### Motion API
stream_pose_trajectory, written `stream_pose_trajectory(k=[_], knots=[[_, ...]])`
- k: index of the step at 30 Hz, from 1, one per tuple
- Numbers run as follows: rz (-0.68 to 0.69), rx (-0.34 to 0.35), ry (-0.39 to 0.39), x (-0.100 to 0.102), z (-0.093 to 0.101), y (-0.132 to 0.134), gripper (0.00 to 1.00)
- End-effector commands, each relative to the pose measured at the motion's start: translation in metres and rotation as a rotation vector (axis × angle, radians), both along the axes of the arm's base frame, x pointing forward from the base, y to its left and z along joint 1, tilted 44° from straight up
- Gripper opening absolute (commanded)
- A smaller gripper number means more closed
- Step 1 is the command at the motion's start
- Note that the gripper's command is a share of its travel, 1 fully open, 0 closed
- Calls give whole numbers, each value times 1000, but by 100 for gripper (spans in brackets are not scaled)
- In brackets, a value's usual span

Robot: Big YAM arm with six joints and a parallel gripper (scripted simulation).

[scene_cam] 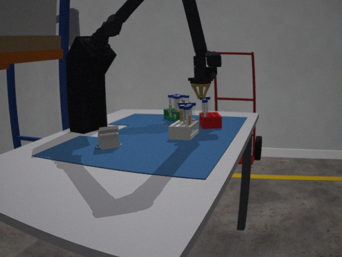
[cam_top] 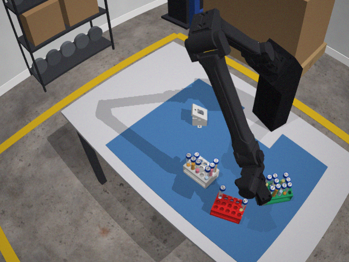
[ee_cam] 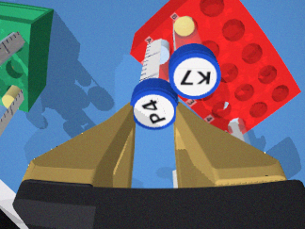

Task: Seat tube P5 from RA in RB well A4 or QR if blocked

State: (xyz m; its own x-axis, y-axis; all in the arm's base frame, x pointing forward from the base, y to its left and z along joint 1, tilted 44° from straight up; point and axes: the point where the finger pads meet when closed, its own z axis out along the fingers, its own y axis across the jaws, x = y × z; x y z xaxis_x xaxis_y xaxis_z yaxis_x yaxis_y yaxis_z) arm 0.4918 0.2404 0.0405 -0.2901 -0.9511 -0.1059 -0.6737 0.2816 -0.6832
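Tube P5: its cap label is not readable in any view, so its well in the green rack RA (cam_top: pixel 282 198) cannot be told.
Gripper: the gripper (ee_cam: pixel 153 125) is clenching the tube P4 (ee_cam: pixel 153 106) by its cap, tan fingers pressing in from both sides.
Tube P4: standing in a corner well of the red rack QR (ee_cam: pixel 248 42), beside tube K7 (ee_cam: pixel 194 74).
White rack RB (cam_top: pixel 200 175): sitting near QR on the blue mat (cam_top: pixel 158 135), several tubes standing in it.
DONE box (cam_top: pixel 200 115): resting well apart from the racks.
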Motion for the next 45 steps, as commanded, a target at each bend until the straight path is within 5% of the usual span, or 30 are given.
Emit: stream_pose_trajectory(k=[1,45], knots=[[10,15,-18,3,10,8,0],[17,20,-19,-29,41,15,0]])
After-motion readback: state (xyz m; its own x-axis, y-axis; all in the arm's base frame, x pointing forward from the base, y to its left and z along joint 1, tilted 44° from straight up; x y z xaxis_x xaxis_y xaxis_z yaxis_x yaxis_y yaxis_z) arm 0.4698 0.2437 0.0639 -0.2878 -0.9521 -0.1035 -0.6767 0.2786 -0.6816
